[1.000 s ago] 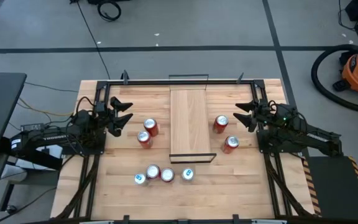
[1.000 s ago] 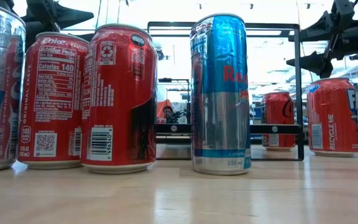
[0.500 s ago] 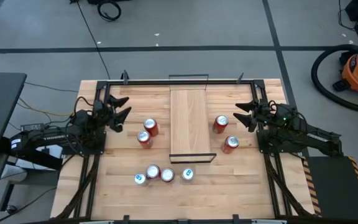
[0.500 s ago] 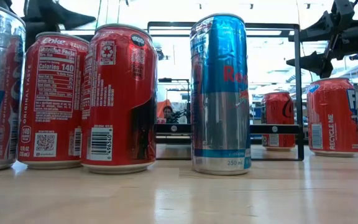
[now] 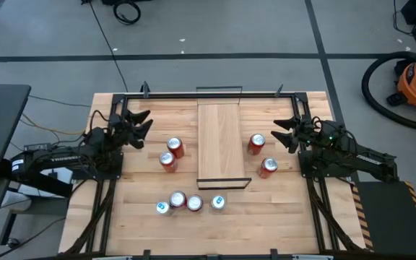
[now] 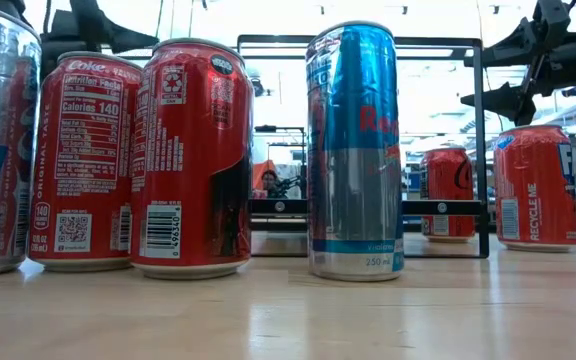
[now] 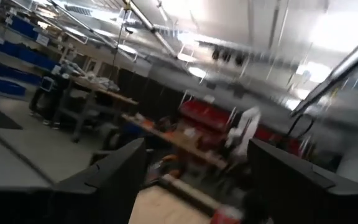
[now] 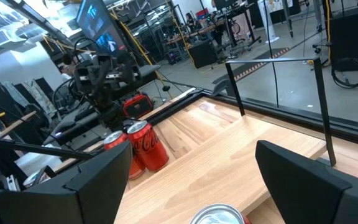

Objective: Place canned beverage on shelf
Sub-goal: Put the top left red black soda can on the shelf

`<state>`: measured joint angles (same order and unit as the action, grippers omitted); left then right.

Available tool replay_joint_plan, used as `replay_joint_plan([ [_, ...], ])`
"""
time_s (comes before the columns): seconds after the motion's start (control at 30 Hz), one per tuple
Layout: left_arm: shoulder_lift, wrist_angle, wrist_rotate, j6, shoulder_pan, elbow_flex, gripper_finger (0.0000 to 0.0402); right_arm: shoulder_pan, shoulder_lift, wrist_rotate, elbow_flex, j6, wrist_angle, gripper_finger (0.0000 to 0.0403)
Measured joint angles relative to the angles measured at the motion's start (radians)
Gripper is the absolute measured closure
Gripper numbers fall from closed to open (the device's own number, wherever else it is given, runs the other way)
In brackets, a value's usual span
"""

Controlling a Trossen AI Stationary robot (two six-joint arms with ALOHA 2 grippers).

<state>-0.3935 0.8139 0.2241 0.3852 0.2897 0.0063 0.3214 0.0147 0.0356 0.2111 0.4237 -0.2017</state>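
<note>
Here the pale wooden shelf (image 5: 221, 141) has black wire end rails.

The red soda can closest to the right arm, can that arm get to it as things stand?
Probably yes. The right gripper hangs with open jaws next to the red soda can, which stands beside the light-wood shelf board, and nothing sits between them.
</note>
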Motion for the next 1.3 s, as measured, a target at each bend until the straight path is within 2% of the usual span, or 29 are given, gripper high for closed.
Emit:
replay_joint_plan([
  [0.1, 0.002, 0.038, 0.000, 0.103, -0.001, 0.000, 0.0108, 0.000, 0.000, 0.042, 0.000, 0.000, 0.028, 0.0050],
  [0.3, 0.001, 0.075, 0.000, 0.189, -0.001, 0.000, 0.0108, 0.000, 0.000, 0.168, 0.000, 0.014, 0.167, 0.0050],
  [0.4, 0.001, 0.074, 0.000, 0.249, -0.001, 0.000, 0.0108, 0.000, 0.006, 0.173, 0.000, 0.003, 0.190, 0.0050],
  [0.47, 0.001, 0.074, 0.006, 0.279, -0.001, 0.000, 0.0108, 0.000, 0.007, 0.140, 0.000, 0.049, 0.220, 0.0050],
  [0.63, 0.002, 0.107, 0.136, 0.356, -0.002, 0.000, 0.0108, 0.000, 0.007, 0.061, 0.000, 0.091, 0.286, 0.0050],
  [0.8, 0.001, 0.101, 0.236, 0.490, -0.002, 0.000, 0.0108, 0.000, 0.007, 0.063, 0.000, 0.075, 0.291, 0.0050],
  [0.9, 0.001, 0.102, 0.280, 0.519, -0.001, 0.000, 0.0108, 0.000, 0.025, 0.098, 0.000, 0.126, 0.299, 0.0050],
  [1.03, 0.001, 0.104, 0.299, 0.545, -0.001, 0.000, 0.0108, 0.000, 0.081, 0.087, 0.000, 0.171, 0.302, 0.0050],
  [1.17, 0.001, 0.135, 0.304, 0.546, -0.001, 0.001, 0.0108, 0.000, 0.194, 0.078, 0.000, 0.212, 0.338, 0.0051],
  [1.23, 0.001, 0.100, 0.300, 0.547, 0.002, 0.018, 0.0108, 0.000, 0.260, 0.101, 0.014, 0.213, 0.351, 0.0053],
  [1.3, 0.000, 0.023, 0.251, 0.547, 0.002, 0.071, 0.0108, 0.000, 0.331, 0.144, 0.056, 0.212, 0.357, 0.0054],
])
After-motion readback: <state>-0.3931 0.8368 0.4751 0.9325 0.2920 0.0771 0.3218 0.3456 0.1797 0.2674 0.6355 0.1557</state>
